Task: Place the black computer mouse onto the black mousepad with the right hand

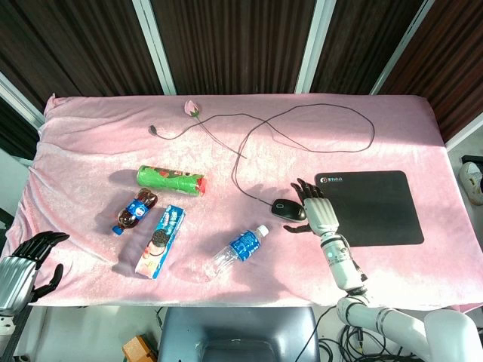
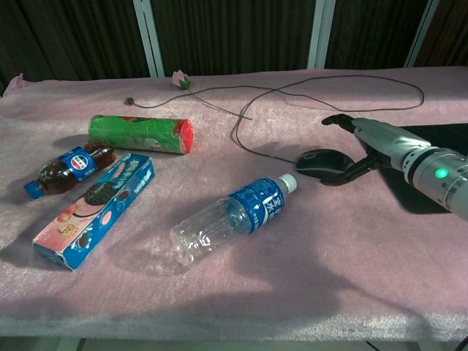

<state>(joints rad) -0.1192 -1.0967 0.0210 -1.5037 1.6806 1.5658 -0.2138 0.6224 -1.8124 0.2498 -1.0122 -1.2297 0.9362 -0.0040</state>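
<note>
The black computer mouse (image 1: 289, 210) (image 2: 320, 162) lies on the pink cloth just left of the black mousepad (image 1: 373, 215) (image 2: 447, 136). Its thin cable (image 1: 324, 109) loops back across the table. My right hand (image 1: 317, 208) (image 2: 369, 145) sits between mouse and pad with its fingers spread. The thumb reaches along the mouse's front side while the other fingers reach out past it toward the back; the mouse rests on the cloth. My left hand (image 1: 26, 265) hangs off the table's front left corner, holding nothing, and shows only in the head view.
A clear water bottle (image 1: 240, 248) (image 2: 232, 218) lies left of the mouse, toward the front. Further left lie a blue cookie box (image 1: 161, 241) (image 2: 95, 209), a cola bottle (image 1: 136, 210) (image 2: 67, 169) and a green tube (image 1: 170, 180) (image 2: 140, 134). A pink flower (image 1: 192, 108) lies at the back.
</note>
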